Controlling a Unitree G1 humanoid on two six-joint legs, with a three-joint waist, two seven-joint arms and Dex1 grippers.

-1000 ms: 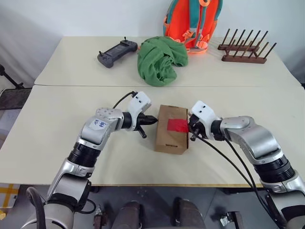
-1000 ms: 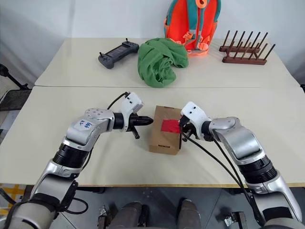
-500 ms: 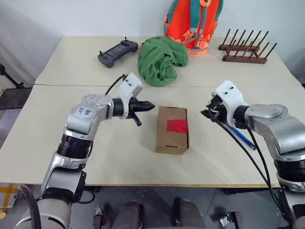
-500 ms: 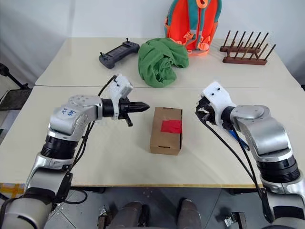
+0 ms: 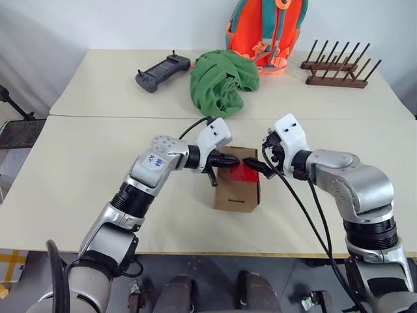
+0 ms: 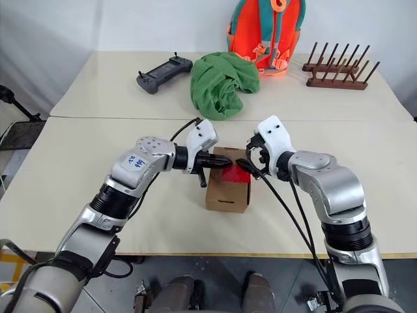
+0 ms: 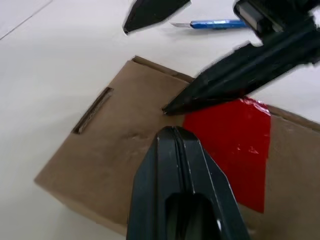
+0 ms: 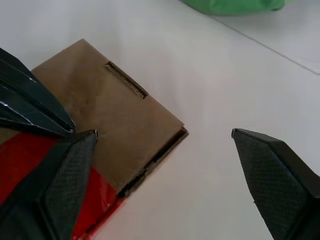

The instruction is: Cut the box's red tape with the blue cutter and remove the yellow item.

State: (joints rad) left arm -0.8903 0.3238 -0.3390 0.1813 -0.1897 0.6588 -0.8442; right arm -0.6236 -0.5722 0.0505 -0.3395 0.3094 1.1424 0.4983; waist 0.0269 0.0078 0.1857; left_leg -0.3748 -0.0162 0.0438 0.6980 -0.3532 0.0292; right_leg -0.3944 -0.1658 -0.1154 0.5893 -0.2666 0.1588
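Cardboard is what I am dealing with: the small brown carton (image 5: 238, 186) with the square of bright red tape (image 7: 232, 145) across its top seam looks light and thin-walled, stiff at the edges and likely to dent if squeezed on its broad faces. It would probably skid on the smooth pale desk (image 5: 78, 169) under a sideways push, so I would pin it from above or brace it by the two long sides. It sits near the middle of the front desk, with the crumpled green cloth (image 5: 223, 81) well behind it at 12 o'clock.

The slim blue pen-shaped cutter (image 7: 216, 23) lies flat on the desk just beyond the carton's right side, at about 3 o'clock from it. It looks hard, narrow and smooth, so I would take it across the middle of its barrel, away from the blade end.

My left claw (image 5: 233, 160) is pressed together, holding nothing, its tip hanging over the carton's top just beside the tape. My right claw (image 8: 162, 137) is spread wide and empty; one finger reaches over the tape's edge close to the left tip, the other hangs off the carton over bare desk. I cannot tell whether either tip touches the cardboard.
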